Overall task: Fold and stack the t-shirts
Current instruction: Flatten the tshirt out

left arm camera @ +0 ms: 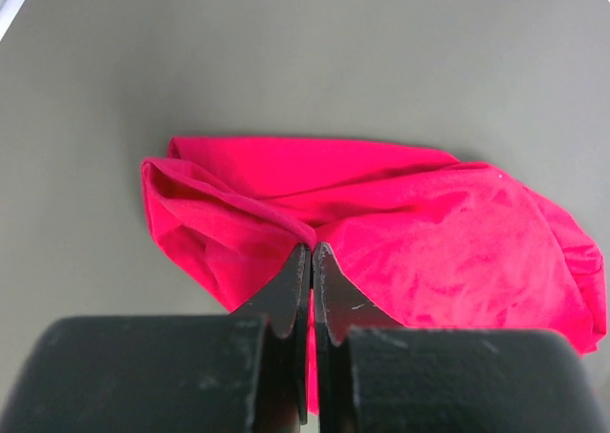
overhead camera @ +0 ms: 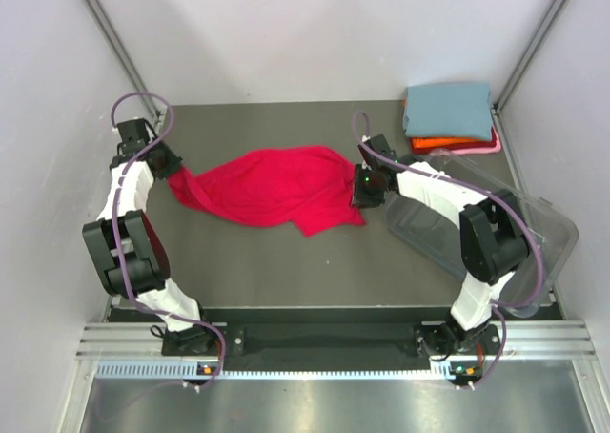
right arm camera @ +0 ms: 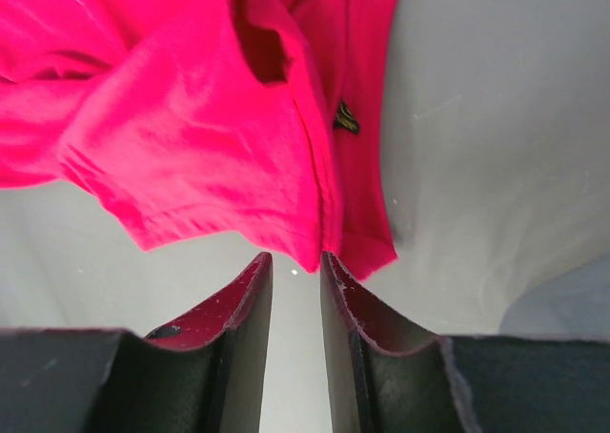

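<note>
I counted five t-shirts on the table [overhead camera: 286, 276]. One, the crimson t-shirt [overhead camera: 276, 187], lay loose and rumpled across the middle of the surface. It stretched from near the left edge towards the centre-right, with creases through it and a corner trailing towards the near edge.

The other four sat folded in a single stack in the far right corner. The blue-grey t-shirt [overhead camera: 448, 109] was on top and the orange t-shirt [overhead camera: 440, 144] was under it, then a dark red one. The pale pink t-shirt [overhead camera: 486, 149] was at the bottom, showing only as a thin edge.

There were two arms, each with one gripper. The left gripper [overhead camera: 176, 173] was at the left end of the crimson shirt. Its two fingers were pressed tight together, pinching a fold of that cloth. From its wrist camera the red fabric bunched up right at the fingertips and ran on beneath them.

The right gripper [overhead camera: 364, 199] hung at the shirt's right end. Its jaws were parted by a narrow gap with bare table showing between them. The hem and one sleeve lay just ahead of the tips, and nothing was caught in the jaws. A small dark label [right arm camera: 346, 118] showed inside the shirt near that hem.

One clear plastic tub [overhead camera: 548, 237] lay along the right edge of the surface, partly under the right arm and just nearer than the stack.
</note>
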Controlling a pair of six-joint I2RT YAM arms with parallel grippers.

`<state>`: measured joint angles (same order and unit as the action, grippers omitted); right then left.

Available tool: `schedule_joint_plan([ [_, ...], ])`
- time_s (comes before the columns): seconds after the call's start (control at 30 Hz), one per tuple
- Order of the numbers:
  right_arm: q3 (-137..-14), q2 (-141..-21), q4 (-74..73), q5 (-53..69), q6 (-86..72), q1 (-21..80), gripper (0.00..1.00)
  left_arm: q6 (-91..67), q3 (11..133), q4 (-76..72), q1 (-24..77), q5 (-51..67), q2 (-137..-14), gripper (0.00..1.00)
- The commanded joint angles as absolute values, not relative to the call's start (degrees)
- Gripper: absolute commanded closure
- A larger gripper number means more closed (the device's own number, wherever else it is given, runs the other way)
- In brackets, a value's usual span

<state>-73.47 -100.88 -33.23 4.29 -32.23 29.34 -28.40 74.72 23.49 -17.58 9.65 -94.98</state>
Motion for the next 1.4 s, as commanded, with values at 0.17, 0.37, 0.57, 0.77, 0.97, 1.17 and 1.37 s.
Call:
schedule_joint_plan([
  [0.17, -72.42, -100.81, -29.09, 4.92, -33.49, 29.53, 0.73, -27.25, 74.53, 20.92, -17.75, 10.55, -92.2, 1.0],
  [0.37, -72.42, -102.04, -28.65, 4.75, -33.75, 29.71, 0.73, -27.42, 74.53, 20.83, -17.84, 10.63, -92.2, 1.0],
  [0.57, -72.33, -103.09, -28.74, 4.31, -34.01, 29.97, 0.73, -27.6, 74.62, 20.83, -17.75, 10.64, -92.11, 1.0],
  [0.77, -72.33, -103.71, -29.09, 3.6, -34.19, 30.5, 0.73, -27.68, 74.62, 20.65, -17.75, 10.72, -92.11, 1.0],
  [0.97, -73.04, -104.06, -30.67, 0.88, -34.01, 31.11, 0.72, -27.6, 74.53, 20.65, -17.84, 10.72, -92.37, 1.0],
  [1.17, -73.83, -104.59, -31.99, 0.26, -33.66, 31.2, 0.73, -27.33, 74.62, 20.74, -17.75, 10.63, -92.37, 1.0],
  [1.37, -73.57, -105.12, -31.64, -0.35, -33.4, 31.38, 0.73, -27.42, 74.71, 20.74, -17.75, 10.72, -92.37, 1.0],
])
